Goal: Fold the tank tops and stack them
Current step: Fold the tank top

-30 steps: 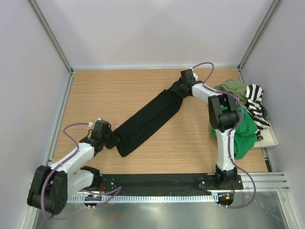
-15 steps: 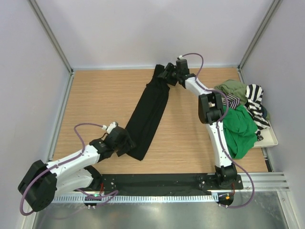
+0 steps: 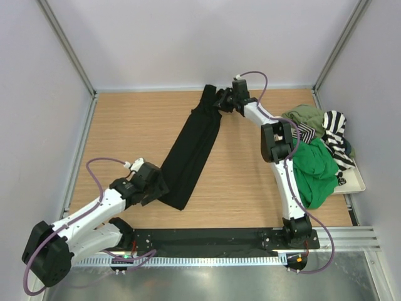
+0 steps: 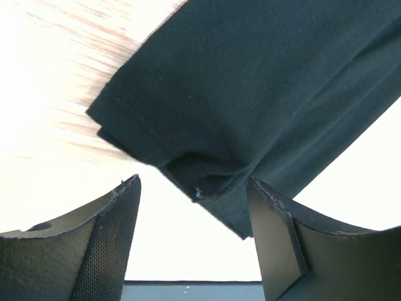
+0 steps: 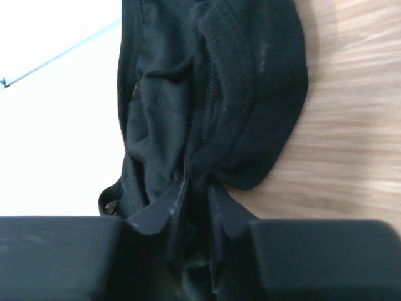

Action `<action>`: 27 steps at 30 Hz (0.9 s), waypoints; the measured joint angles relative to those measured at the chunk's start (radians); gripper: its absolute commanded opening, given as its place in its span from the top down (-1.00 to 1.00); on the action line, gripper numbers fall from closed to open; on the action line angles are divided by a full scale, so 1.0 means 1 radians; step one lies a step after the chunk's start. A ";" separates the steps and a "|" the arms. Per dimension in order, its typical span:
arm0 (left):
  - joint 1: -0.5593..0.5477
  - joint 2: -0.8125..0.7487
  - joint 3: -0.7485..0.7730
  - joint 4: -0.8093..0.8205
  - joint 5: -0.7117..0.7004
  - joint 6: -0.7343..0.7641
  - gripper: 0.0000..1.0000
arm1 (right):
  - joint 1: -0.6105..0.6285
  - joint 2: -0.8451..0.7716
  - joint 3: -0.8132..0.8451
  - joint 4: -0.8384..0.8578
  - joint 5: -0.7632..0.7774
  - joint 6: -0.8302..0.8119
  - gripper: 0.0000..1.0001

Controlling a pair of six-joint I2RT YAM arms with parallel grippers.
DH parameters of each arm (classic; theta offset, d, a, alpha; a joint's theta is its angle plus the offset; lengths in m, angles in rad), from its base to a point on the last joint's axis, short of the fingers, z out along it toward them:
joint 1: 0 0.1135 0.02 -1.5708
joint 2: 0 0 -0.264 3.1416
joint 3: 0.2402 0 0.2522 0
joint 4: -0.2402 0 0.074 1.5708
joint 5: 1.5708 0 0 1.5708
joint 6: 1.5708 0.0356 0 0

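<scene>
Black tank top (image 3: 194,147) pinched by right hand (image 3: 220,100); left hand (image 3: 158,187) wide, beside hem

Wooden table (image 3: 125,125), pale grey walls (image 3: 188,44).

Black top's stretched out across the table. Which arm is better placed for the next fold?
Right, probably. The right gripper pinches the far end of the black tank top, ready to carry it over; the left gripper stands open at the near end, holding nothing.

Pale grey walls (image 3: 188,44) enclose a light wooden table (image 3: 125,125). A white tray (image 3: 356,182) lies at 3 o'clock and a black base plate (image 3: 207,238) at 6 o'clock.
</scene>
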 measured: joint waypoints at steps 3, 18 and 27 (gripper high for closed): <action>0.020 -0.004 0.015 -0.023 0.019 0.037 -0.48 | -0.007 0.032 0.048 0.001 -0.005 0.016 -0.19; 0.243 0.148 0.154 0.031 0.150 0.234 -0.37 | -0.041 -0.180 -0.161 -0.089 0.011 -0.103 -0.50; 0.260 0.247 0.156 0.102 0.171 0.275 -0.26 | -0.019 -0.468 -0.574 -0.029 -0.068 -0.101 -0.32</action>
